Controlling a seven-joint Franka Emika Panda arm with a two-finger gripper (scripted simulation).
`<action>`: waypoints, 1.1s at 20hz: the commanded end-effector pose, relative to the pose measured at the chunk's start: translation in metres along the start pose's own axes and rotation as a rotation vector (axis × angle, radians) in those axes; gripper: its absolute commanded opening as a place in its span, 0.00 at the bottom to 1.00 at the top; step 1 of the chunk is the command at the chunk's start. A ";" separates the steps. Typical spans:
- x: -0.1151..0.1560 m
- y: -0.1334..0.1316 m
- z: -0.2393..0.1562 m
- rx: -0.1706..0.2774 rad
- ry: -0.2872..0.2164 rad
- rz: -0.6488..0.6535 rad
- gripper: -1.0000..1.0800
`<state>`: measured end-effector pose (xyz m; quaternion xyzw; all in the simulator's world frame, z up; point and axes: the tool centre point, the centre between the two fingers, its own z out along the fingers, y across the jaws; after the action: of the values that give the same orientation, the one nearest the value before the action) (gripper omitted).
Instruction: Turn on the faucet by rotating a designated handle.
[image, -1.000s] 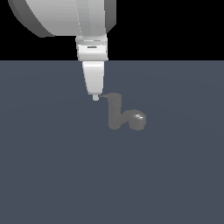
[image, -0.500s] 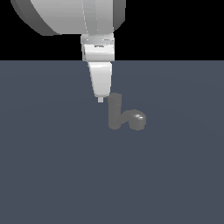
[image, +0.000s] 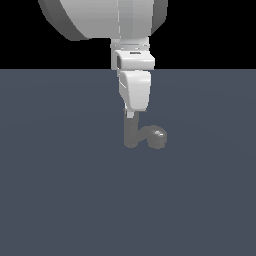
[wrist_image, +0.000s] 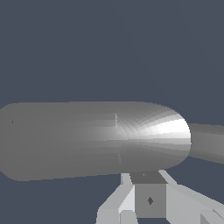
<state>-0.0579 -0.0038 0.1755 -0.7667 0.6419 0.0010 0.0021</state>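
Observation:
The faucet (image: 131, 134) is a small grey upright cylinder on the dark floor, with a rounded glossy stub (image: 158, 137) toward the exterior view's right. My gripper (image: 131, 115) hangs straight down with its tip at the cylinder's top, fingers together and holding nothing. The handle is hidden behind the gripper in the exterior view. In the wrist view a thick grey body with a shiny rounded end (wrist_image: 96, 140) fills the middle, just beyond my fingertips (wrist_image: 148, 201). A thinner grey part (wrist_image: 209, 143) runs on past that end; I cannot tell if it is the handle.
The dark grey-blue floor (image: 60, 200) spreads flat all around the faucet, with a black background above its far edge. The arm's large white links (image: 105, 20) hang over the faucet from above.
My gripper has moved toward the exterior view's right, from the handle's free tip to the cylinder's top. The thin handle that stuck out to the left no longer shows there.

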 end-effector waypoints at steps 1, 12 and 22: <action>0.038 0.008 0.002 -0.001 0.004 0.046 0.00; 0.042 -0.009 0.001 0.001 -0.001 0.015 0.00; 0.075 -0.022 0.001 0.000 0.001 0.030 0.00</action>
<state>-0.0273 -0.0592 0.1756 -0.7630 0.6464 0.0028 0.0020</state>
